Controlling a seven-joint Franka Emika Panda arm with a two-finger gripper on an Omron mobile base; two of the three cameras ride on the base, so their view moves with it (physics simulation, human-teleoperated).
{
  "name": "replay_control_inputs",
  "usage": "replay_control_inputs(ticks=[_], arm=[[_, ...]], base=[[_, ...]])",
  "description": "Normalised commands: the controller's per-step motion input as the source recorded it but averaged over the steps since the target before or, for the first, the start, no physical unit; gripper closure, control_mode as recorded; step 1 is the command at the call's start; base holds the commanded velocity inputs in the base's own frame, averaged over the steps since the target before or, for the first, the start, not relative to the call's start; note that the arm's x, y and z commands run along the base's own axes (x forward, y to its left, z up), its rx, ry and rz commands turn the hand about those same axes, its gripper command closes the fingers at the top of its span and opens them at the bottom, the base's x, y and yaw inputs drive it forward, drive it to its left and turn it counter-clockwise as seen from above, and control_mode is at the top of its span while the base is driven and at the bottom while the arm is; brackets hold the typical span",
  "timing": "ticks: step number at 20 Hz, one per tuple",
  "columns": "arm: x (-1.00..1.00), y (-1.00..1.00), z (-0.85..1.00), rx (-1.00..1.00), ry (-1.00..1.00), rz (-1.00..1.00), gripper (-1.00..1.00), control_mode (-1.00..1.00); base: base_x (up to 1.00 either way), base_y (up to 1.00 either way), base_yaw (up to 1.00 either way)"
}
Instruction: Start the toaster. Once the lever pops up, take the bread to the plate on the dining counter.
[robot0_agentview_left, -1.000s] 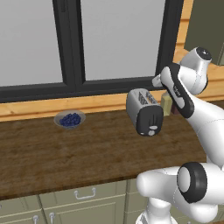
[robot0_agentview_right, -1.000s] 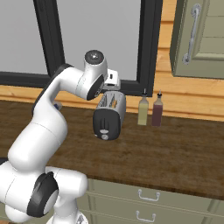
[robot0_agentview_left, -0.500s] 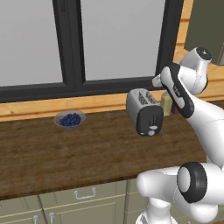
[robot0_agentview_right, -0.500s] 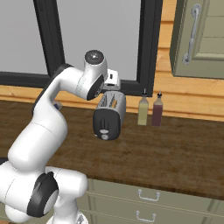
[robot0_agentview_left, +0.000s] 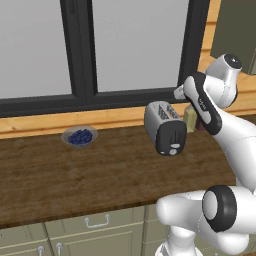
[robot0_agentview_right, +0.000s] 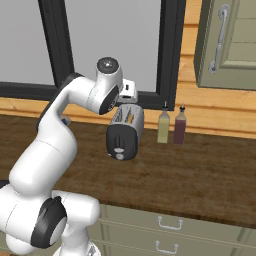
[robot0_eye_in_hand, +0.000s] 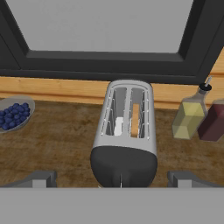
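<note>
Toaster (robot0_agentview_left: 165, 129) sits at the back of the desk (robot0_agentview_left: 75, 175) under the window, dark end panel facing the robot, slots up. Bread (robot0_eye_in_hand: 135, 119) stands on edge in one slot, sunk below the rim. Lever (robot0_agentview_left: 174, 145) is a small pale tab low on that panel, just above the round knob.

Gripper (robot0_eye_in_hand: 112, 180) hovers above the toaster's near end, jaws spread fully wide, holding nothing, one finger on each side of the panel.

Handling, as a judgement: the lever is stiff and sprung, so it wants a straight downward push from one fingertip on top of the tab, not a pinch. The toaster looks light enough to skid or tip if pushed off-axis. The bread is thin, rigid, light and crumbly: pinch it across the flat faces near the top edge once it rises, with gentle force.

Two bottles (robot0_agentview_right: 171, 125) stand just beside the toaster, and a bowl of blueberries (robot0_agentview_left: 79, 136) sits well off to the other side.
</note>
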Motion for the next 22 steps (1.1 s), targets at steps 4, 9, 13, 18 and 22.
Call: replay_control_inputs(ticks=[4,9,13,18,22], arm=[[0.0,0.0,0.0,0.0,0.0,0.0,-1.0,-1.0],[0.0,0.0,0.0,0.0,0.0,0.0,-1.0,-1.0],[0.0,0.0,0.0,0.0,0.0,0.0,-1.0,-1.0],[0.0,0.0,0.0,0.0,0.0,0.0,-1.0,-1.0],[0.0,0.0,0.0,0.0,0.0,0.0,-1.0,-1.0]], base=[[0.0,0.0,0.0],[0.0,0.0,0.0],[0.0,0.0,0.0],[0.0,0.0,0.0],[0.0,0.0,0.0]])
